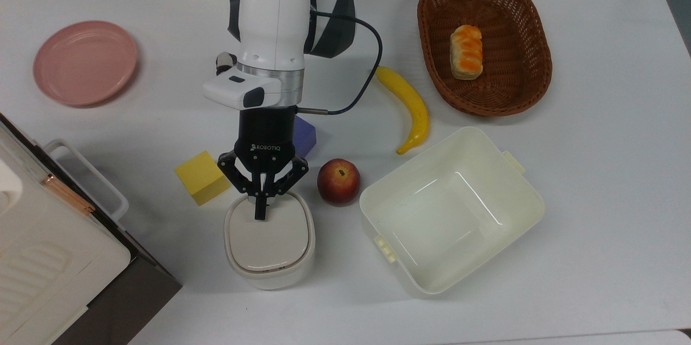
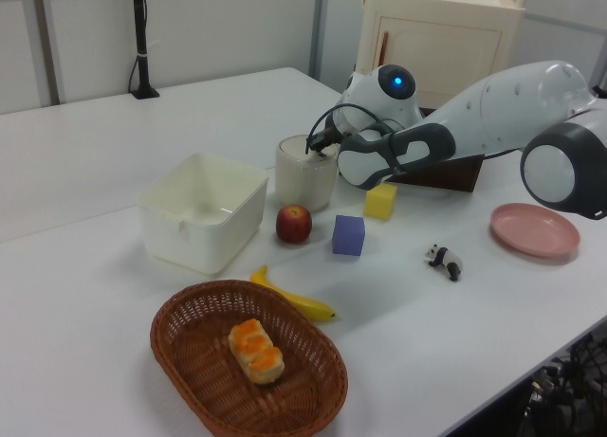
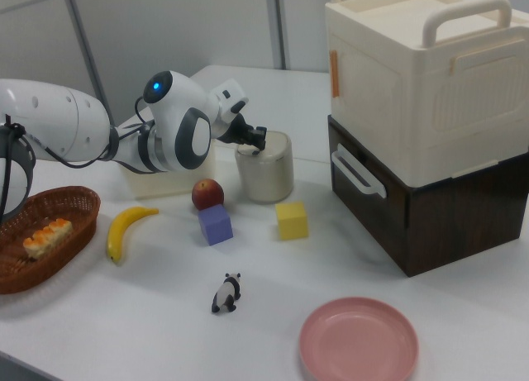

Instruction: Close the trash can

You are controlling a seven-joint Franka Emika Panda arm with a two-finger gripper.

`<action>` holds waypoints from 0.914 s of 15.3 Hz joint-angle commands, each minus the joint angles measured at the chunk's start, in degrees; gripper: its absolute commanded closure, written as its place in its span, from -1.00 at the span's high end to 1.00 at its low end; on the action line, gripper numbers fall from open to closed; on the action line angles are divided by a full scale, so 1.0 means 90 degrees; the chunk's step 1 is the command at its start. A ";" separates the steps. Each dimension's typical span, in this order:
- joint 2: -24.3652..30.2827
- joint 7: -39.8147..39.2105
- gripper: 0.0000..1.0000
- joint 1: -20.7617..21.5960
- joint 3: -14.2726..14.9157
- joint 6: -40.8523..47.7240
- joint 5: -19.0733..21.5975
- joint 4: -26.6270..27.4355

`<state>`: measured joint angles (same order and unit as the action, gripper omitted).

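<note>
Top view looks straight down on the gripper (image 1: 261, 214), fingers pinched together w/ nothing between them, tips over the lid's 12 o'clock edge; whether they touch it can't be told from up here. Right view gives the side angle: the same fingertips (image 3: 257, 138) sit right at the lid's top. The trash can (image 1: 269, 239) sits near the table's (image 1: 594, 172) front-centre in the top view, rounded-square, cream body, beige lid lying flat and flush w/ the rim, a thin dark seam around it. In the left view it's (image 2: 305, 172) a pale tub almost wholly in view, just its top right rim behind the gripper. Around it, top view: yellow cube (image 1: 202, 177) at 10 o'clock, red apple (image 1: 338, 181) at 2 o'clock, just beside but apart; purple cube (image 1: 303, 136) at 12, partly under the wrist. Big lidless cream tub (image 1: 451, 210) at 3 o'clock, banana (image 1: 410, 107) beyond it, wicker basket (image 1: 484, 41) w/ bread (image 1: 466, 52) farther at 1. Pink plate (image 1: 85, 62) at 10, well apart. Right view adds a toy panda (image 3: 225, 292) and the stacked cream box (image 3: 430, 75) on a dark cabinet (image 3: 430, 207).
</note>
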<state>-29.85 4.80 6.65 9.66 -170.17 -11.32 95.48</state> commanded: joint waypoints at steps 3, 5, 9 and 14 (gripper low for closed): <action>0.0007 -0.0123 -0.99 0.0110 0.0148 -0.0037 -0.0255 0.0505; 0.0045 -0.0113 -0.99 0.0101 0.0148 -0.0037 -0.0275 0.0466; 0.0512 -0.0035 -0.99 0.0081 0.0148 -0.0018 -0.0168 0.0368; 0.1576 0.0053 -0.99 -0.0016 0.0148 0.0790 0.0067 0.0387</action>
<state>-24.34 4.97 6.04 10.50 -169.27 -11.80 95.57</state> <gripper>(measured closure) 0.991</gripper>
